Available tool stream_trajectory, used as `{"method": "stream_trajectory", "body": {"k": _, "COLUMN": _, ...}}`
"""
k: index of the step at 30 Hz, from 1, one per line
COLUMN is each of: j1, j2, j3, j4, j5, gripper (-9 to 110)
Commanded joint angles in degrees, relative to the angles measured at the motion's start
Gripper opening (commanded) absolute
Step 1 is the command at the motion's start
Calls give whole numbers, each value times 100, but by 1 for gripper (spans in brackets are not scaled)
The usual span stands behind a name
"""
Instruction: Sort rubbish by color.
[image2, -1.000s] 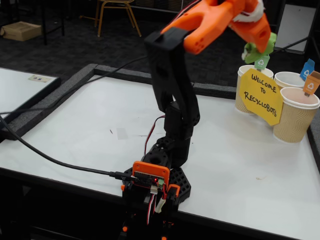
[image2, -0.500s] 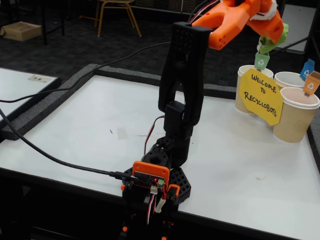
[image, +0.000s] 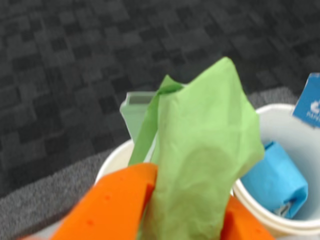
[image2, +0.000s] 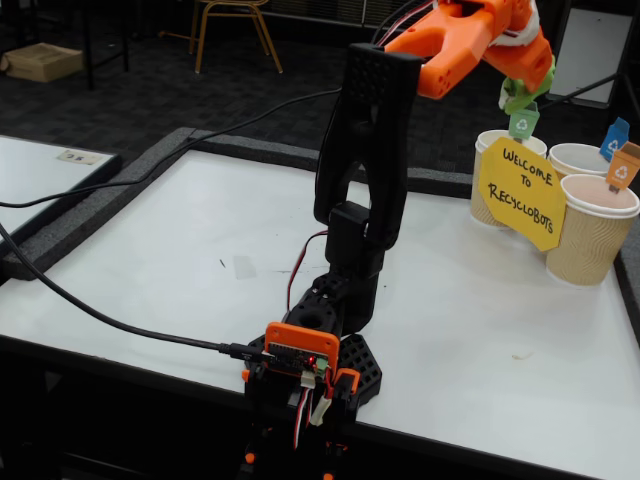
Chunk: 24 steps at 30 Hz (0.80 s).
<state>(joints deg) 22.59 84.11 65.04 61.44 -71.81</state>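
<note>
Gripper (image: 187, 210): clamped on green paper lump (image: 207, 150), centre frame, above cup (image: 112, 162). Blue lump (image: 275, 182): inside right cup (image: 280, 122).

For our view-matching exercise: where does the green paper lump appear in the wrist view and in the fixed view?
Wrist view: green paper lump fills the centre, between the orange fingers.
Fixed view: upper right, hanging from the gripper above the cups.
Shared landmark: the green-tagged cup beneath it.

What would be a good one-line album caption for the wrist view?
Orange gripper holding a crumpled green paper lump above a paper cup, beside a cup containing blue paper.
</note>
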Motion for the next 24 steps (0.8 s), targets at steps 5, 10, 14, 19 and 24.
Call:
{"method": "stream_trajectory", "body": {"k": 5, "j1": 26, "j2": 193, "j3": -439, "j4": 193, "j5": -589, "gripper": 0}}
{"method": "stream_trajectory", "body": {"k": 10, "j1": 18, "j2": 193, "j3": -439, "j4": 422, "j5": -888, "gripper": 0}}
{"method": "stream_trajectory", "body": {"k": 14, "j1": -35, "j2": 193, "j3": -431, "j4": 167, "j5": -888, "gripper": 0}}
{"method": "stream_trajectory", "body": {"k": 19, "j1": -70, "j2": 167, "j3": -378, "j4": -387, "j5": -888, "gripper": 0}}
{"method": "stream_trajectory", "body": {"k": 24, "j1": -88, "j2": 132, "j3": -378, "j4": -554, "j5": -888, "gripper": 0}}
